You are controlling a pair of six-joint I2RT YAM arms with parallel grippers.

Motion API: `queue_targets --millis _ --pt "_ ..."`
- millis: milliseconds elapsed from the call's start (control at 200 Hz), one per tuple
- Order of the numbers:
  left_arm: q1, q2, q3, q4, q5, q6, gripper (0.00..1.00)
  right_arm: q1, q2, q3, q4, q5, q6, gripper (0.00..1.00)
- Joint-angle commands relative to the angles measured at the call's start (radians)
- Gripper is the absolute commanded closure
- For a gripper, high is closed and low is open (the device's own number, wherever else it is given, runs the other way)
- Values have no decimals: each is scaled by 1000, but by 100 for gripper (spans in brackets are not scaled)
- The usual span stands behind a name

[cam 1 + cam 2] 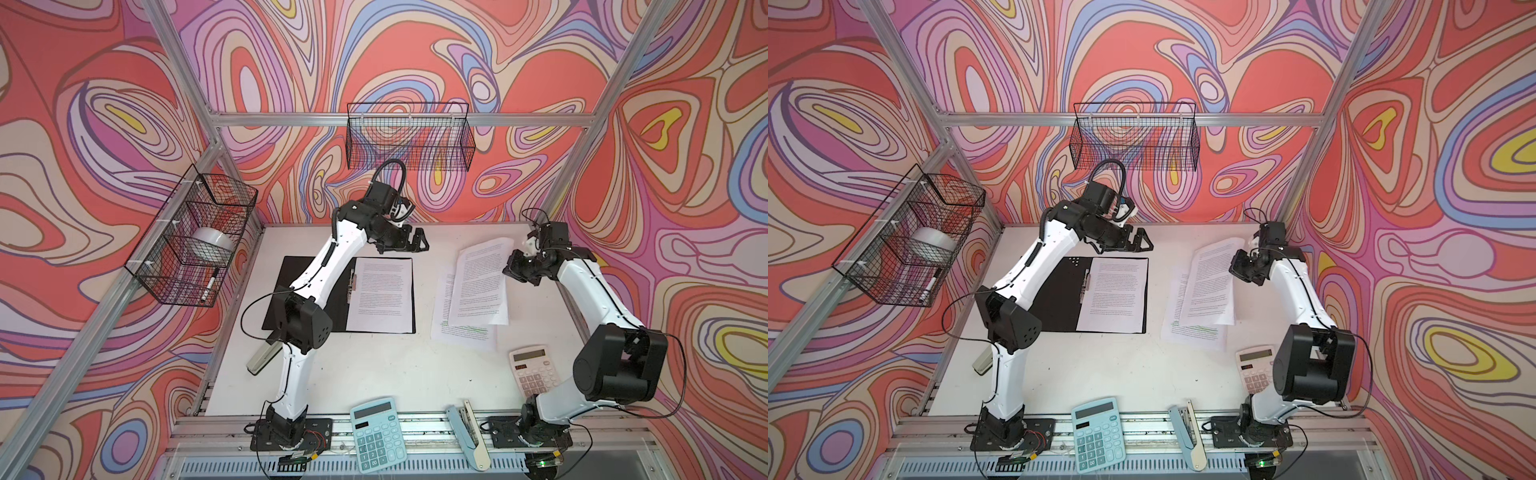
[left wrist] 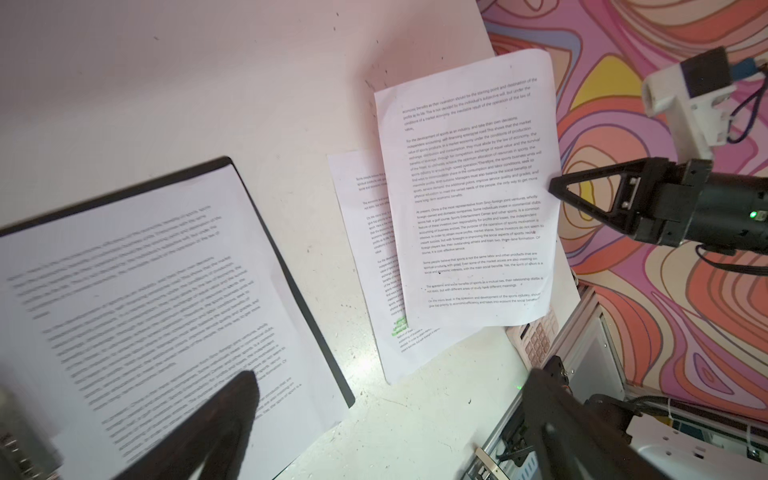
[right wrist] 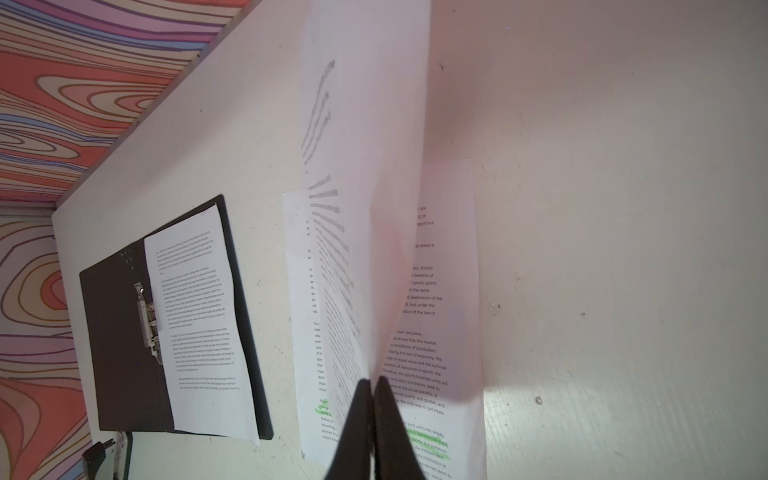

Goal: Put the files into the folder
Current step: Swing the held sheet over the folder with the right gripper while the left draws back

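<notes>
The folder [image 1: 293, 270] [image 1: 1065, 299] lies open on the table, black inside, with a metal clip [image 3: 147, 324] at its spine. One printed sheet [image 1: 382, 293] [image 2: 145, 291] rests on its right half. My left gripper [image 1: 417, 243] [image 2: 390, 376] hovers open above the folder's far right corner and holds nothing. My right gripper [image 1: 509, 270] [image 3: 372, 382] is shut on the edge of a second sheet [image 1: 480, 282] [image 3: 365, 208], which is lifted and tilted. Beneath it a sheet with green highlighted lines [image 1: 465, 332] [image 3: 440, 374] lies flat on the table.
A pale calculator [image 1: 532, 370] sits by the right arm's elbow. A blue calculator [image 1: 378, 432] and a light-blue stapler [image 1: 467, 432] lie at the front edge. A grey stapler [image 1: 262, 357] is beside the left arm. Wire baskets [image 1: 191, 237] [image 1: 409, 137] hang on the walls.
</notes>
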State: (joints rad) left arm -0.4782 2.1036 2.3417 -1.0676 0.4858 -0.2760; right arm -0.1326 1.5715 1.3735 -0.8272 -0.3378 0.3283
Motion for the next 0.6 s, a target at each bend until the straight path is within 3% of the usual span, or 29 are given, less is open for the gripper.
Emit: queue_targets --millis 0,285,456,596 --pt "23 -56 -11 -39 -22 28 0 17 -10 45 -39 -16 0 100" --pt "71 -140 -137 8 -3 5 0 67 14 167 -96 -12 -2 100" --pt "122 -177 -182 -22 -65 23 0 160 47 291 -148 16 0 100" --pt "199 -227 -265 -1 -45 11 0 243 77 382 -173 2 27 100"
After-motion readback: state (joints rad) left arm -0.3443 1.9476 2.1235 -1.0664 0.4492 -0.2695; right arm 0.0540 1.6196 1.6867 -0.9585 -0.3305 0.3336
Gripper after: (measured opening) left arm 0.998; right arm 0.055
